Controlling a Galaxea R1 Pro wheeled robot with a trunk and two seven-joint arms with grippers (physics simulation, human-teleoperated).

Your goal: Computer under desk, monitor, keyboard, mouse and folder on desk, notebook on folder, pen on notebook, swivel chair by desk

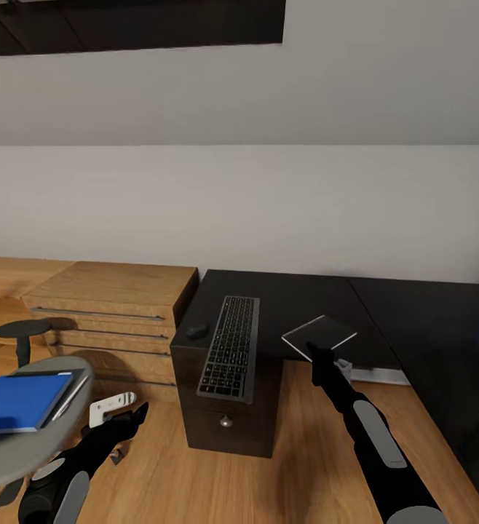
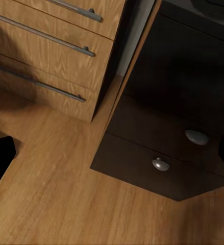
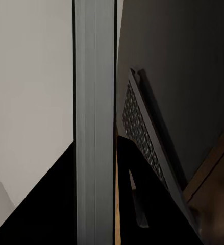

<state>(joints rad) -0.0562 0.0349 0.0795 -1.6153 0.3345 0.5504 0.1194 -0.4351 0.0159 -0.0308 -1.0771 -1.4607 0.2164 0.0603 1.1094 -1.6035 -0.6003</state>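
Left gripper low by the chair, fingers apart, nothing held; folder lies on the seat. Right gripper clamped on notebook, held above the tabletop edge. Keyboard and mouse rest beyond, on the drawer end

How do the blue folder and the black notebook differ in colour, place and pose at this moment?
The folder is bright blue; the notebook is black and looks smaller. The folder lies on the swivel chair seat; the notebook is held by the right hand over the desk edge. The folder rests untouched; the notebook is gripped at one edge. Both are thin, flat rectangles.
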